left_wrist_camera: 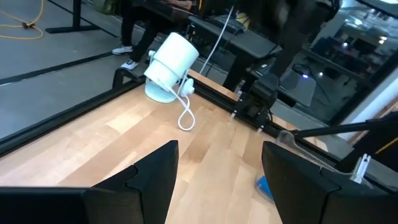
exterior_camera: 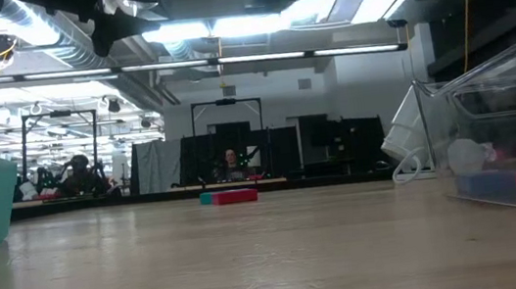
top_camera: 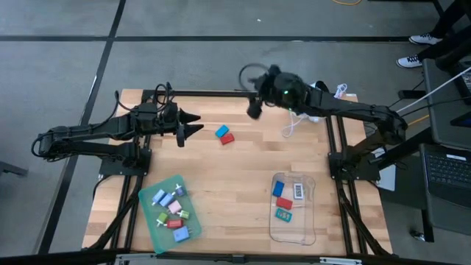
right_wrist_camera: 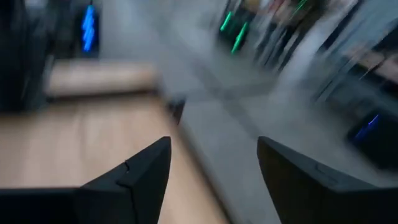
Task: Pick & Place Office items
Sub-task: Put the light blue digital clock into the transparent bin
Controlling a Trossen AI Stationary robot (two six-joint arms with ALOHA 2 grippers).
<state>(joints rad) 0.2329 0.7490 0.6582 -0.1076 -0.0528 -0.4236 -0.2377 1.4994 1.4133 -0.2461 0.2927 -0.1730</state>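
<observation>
A blue piece (top_camera: 221,131) and a red piece (top_camera: 227,138) lie side by side on the table's far middle; the low view shows them as the pair (exterior_camera: 230,196). My left gripper (top_camera: 195,125) (left_wrist_camera: 221,168) is open and hovers just left of them, pointing toward the table's right. My right gripper (top_camera: 254,110) (right_wrist_camera: 214,155) is open too, up in the air near the far edge, beyond the pair. Several more pieces rest in the green tray (top_camera: 151,221). The clear tray (top_camera: 309,221) holds a blue, a red, a teal and a white one.
A white rounded device (left_wrist_camera: 171,59) with a looped cord (top_camera: 291,126) sits at the far right corner, under the right arm. The green tray is near left, the clear tray near right. Bare wood lies between the trays and around the pair.
</observation>
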